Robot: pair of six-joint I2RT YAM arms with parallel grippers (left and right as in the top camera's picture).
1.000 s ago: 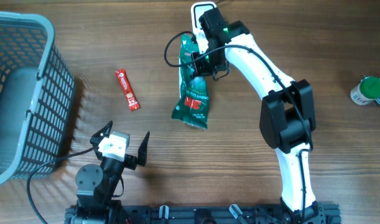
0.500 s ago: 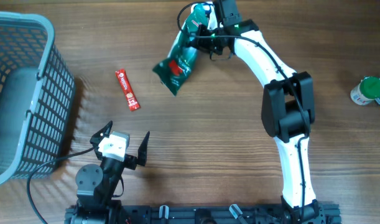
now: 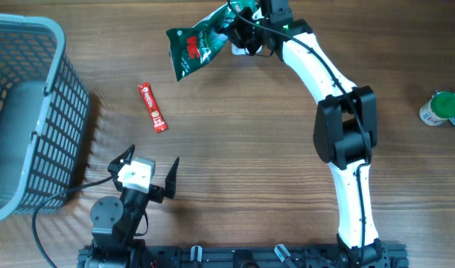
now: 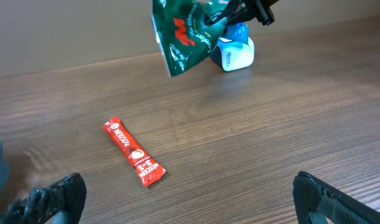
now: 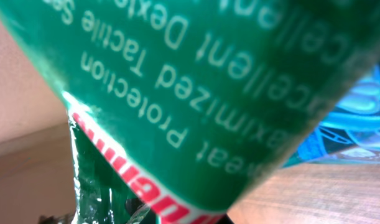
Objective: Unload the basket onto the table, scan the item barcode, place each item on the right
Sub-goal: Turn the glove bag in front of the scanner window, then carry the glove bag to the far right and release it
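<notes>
Up at the far edge of the wooden table (image 3: 249, 149), the right gripper (image 3: 240, 30) is clenched on one end of the green packet (image 3: 196, 43). It holds the packet off the surface, and the packet slants out to the left of the arm. From the left wrist view, a white and blue scanner (image 4: 234, 53) sits just behind, partly covered by packet and gripper. The right wrist camera is almost wholly blocked by the packet's printed face. A red Nescafé stick (image 3: 152, 107) lies flat, well apart from the packet. Near the front edge, the left gripper (image 3: 147, 167) hangs with jaws spread wide, grasping nothing. A grey mesh basket (image 3: 69, 126) stands at the left, and a green-lidded container (image 3: 443, 108) lies far right.
</notes>
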